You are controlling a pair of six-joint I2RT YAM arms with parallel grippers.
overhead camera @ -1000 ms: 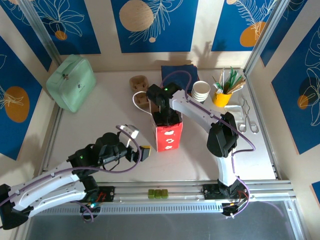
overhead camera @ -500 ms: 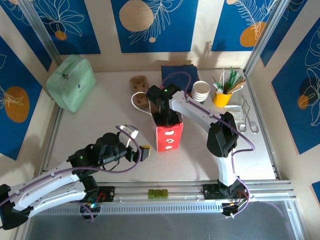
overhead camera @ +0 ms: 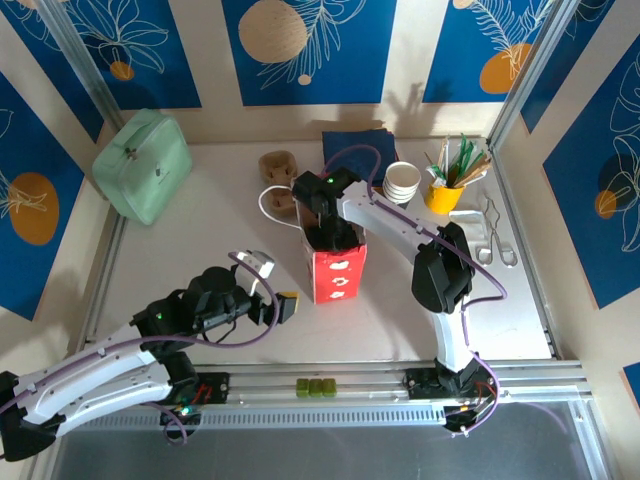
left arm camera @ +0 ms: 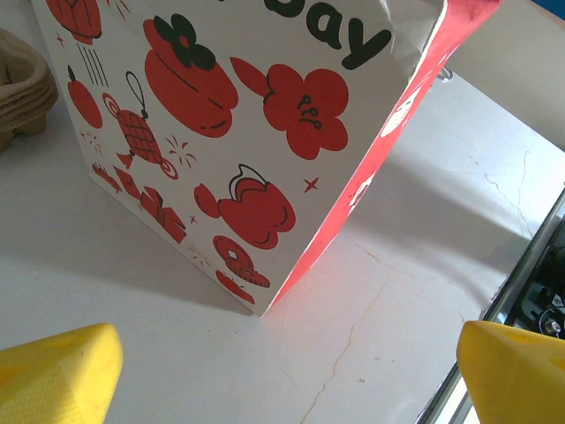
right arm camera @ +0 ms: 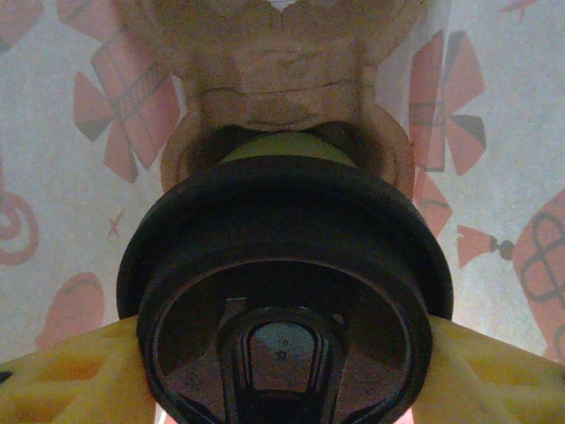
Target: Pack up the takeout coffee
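Our right gripper [right arm camera: 282, 371] clamps the small green paper cup with round black plastic lid [right arm camera: 284, 256] inside the red-and-white paper bag [overhead camera: 336, 272]. We should seat it upright in the brown pulp tray [right arm camera: 282, 62] before letting go. Our left gripper [left arm camera: 284, 375] hangs wide apart nearby.

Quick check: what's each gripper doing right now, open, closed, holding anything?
Left gripper: open, holding nothing, facing the red bag.
Right gripper: fingers closed on the takeout coffee, inside the bag.
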